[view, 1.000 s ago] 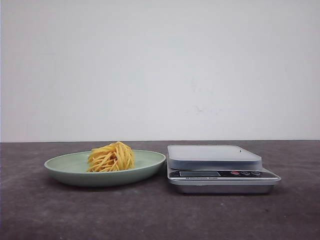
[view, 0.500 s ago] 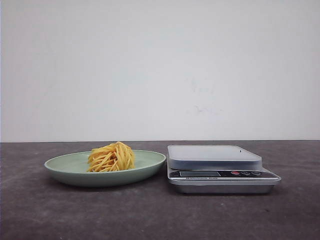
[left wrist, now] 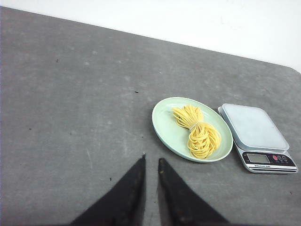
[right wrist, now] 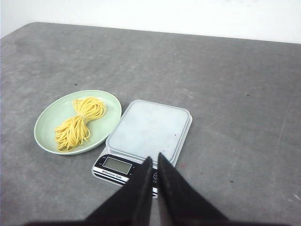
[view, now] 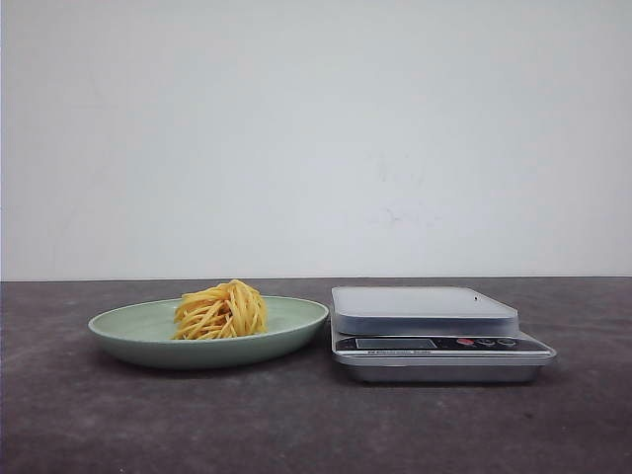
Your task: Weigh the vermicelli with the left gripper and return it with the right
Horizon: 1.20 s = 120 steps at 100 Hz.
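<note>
The vermicelli, a yellow noodle nest, lies on a pale green plate to the left of a silver kitchen scale, whose platform is empty. In the left wrist view the vermicelli lies on the plate beside the scale. My left gripper hangs above bare table short of the plate, its jaws nearly together and empty. In the right wrist view my right gripper is shut and empty over the scale's front edge, with the vermicelli and plate beside it. Neither gripper shows in the front view.
The dark grey tabletop ends at a white wall behind. The scale's display and buttons face the robot.
</note>
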Each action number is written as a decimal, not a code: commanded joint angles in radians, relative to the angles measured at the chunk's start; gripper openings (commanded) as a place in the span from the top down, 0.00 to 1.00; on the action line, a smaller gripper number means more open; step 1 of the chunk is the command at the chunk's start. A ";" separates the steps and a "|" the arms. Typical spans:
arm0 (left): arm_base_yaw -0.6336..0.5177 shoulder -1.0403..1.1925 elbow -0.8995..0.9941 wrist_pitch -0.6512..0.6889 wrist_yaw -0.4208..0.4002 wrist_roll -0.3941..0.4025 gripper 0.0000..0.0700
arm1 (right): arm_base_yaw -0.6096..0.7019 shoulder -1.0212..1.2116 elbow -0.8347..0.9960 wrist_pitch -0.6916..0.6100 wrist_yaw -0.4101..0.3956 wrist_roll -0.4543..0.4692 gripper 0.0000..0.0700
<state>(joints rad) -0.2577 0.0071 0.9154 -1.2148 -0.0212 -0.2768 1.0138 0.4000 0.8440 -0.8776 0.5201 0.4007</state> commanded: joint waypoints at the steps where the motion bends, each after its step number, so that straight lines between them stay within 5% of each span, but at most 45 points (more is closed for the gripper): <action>1: -0.002 0.006 0.009 0.010 0.002 0.010 0.98 | 0.011 0.003 0.009 0.012 0.005 0.011 0.99; 33: -0.002 0.006 0.010 0.065 -0.044 0.040 0.98 | 0.011 0.003 0.009 0.012 0.005 0.011 0.99; 52: 0.010 0.019 -0.039 0.399 -0.096 0.138 0.98 | 0.011 0.003 0.009 0.013 0.005 0.011 0.99; 63: 0.036 0.024 -0.162 0.648 -0.078 0.235 0.98 | 0.011 0.003 0.009 0.013 0.004 0.011 0.99; 75: 0.084 0.024 -0.330 0.852 -0.044 0.250 0.98 | 0.011 0.003 0.009 0.013 0.005 0.011 0.99; 120: 0.173 0.021 -0.825 1.194 -0.003 0.249 0.98 | 0.011 0.003 0.009 0.013 0.005 0.011 0.99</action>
<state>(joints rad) -0.0872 0.0280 0.1070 -0.0586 -0.0277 -0.0402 1.0138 0.4000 0.8444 -0.8772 0.5201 0.4007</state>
